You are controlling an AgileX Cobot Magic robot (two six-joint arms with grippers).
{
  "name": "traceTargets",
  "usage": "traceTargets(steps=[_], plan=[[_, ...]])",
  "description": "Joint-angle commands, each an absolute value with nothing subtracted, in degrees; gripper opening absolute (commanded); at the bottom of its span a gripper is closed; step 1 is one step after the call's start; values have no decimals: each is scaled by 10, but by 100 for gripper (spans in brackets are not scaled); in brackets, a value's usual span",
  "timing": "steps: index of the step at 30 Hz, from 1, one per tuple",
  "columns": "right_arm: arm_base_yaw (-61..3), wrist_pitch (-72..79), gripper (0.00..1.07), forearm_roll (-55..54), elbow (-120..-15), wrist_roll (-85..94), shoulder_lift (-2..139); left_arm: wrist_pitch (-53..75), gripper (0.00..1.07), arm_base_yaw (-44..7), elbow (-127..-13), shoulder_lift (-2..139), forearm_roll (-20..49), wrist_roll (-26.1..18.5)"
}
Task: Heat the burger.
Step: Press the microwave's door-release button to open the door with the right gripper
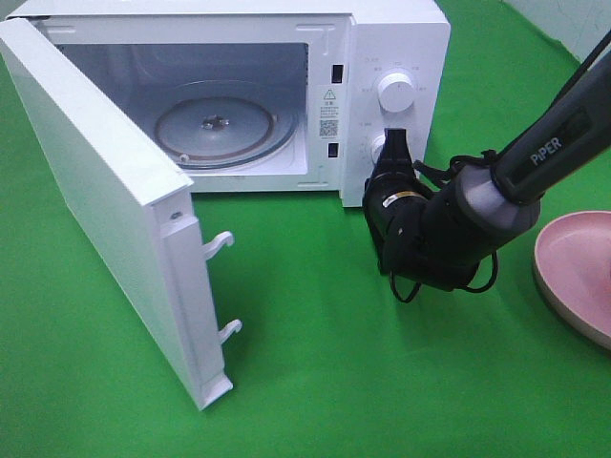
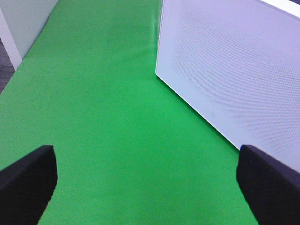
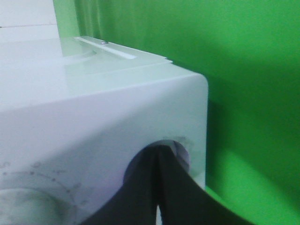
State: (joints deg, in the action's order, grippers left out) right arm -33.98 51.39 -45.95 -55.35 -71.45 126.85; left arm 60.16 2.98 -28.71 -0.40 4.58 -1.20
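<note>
Looking down from the high camera, we see a flat green cloth-covered table (image 1: 315, 382) filling the scene. On it stands a boxy white microwave oven (image 1: 382, 38). Its wide white door (image 1: 95, 191) is swung partly open to the left of the cavity. The black and grey right arm (image 1: 535, 162) reaches in from the right toward the control panel. A round pink plate (image 1: 578, 267) lies at the right edge, partly cut off by the frame and well apart from the oven. Inside the cavity rests a round clear glass turntable (image 1: 220, 124).

We cannot tell where the burger is; it shows in none of our views.

The right gripper (image 1: 394, 141) has its dark fingers pressed together with nothing between them. Its tip sits at the lower white round knob (image 1: 378, 146), though we cannot tell whether they touch. The upper white round knob (image 1: 395, 92) stands just above it.

The left gripper (image 2: 149, 187) is spread wide and holds nothing. It hangs over bare cloth near the door's outer face.

Two small white latch hooks (image 1: 218, 243) jut from the door's free edge.
</note>
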Motion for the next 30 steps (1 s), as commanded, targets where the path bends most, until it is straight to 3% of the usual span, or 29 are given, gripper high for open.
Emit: traceTargets(steps=[1, 12, 30], plan=[[-309, 653, 0, -414, -614, -702, 1255, 596, 96, 28, -286, -15, 46, -11], [-317, 582, 0, -412, -611, -703, 1255, 596, 96, 28, -286, -15, 46, -11], [-343, 531, 0, -400, -504, -735, 1206, 596, 96, 28, -286, -15, 46, -11]])
